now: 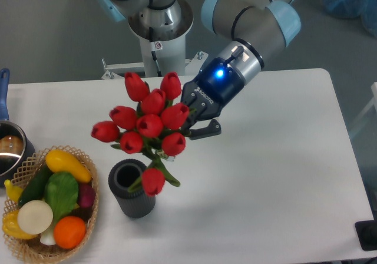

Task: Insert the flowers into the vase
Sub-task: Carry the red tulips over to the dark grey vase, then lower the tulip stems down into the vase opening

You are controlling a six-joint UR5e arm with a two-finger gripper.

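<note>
My gripper [189, 122] is shut on the flowers [147, 124], a bunch of red tulip buds with green stems and leaves held in the air. The bunch hangs just above and slightly right of the vase [132, 188], a short dark grey ribbed cylinder standing upright on the white table [265, 187]. The lowest bud overlaps the vase's right rim in this view. The buds hide part of the fingers.
A wicker basket [88, 217] of colourful vegetables and fruit sits at the front left, close to the vase. A metal pot [9, 149] with a blue handle stands at the left edge. The arm's base [159, 34] rises behind the table.
</note>
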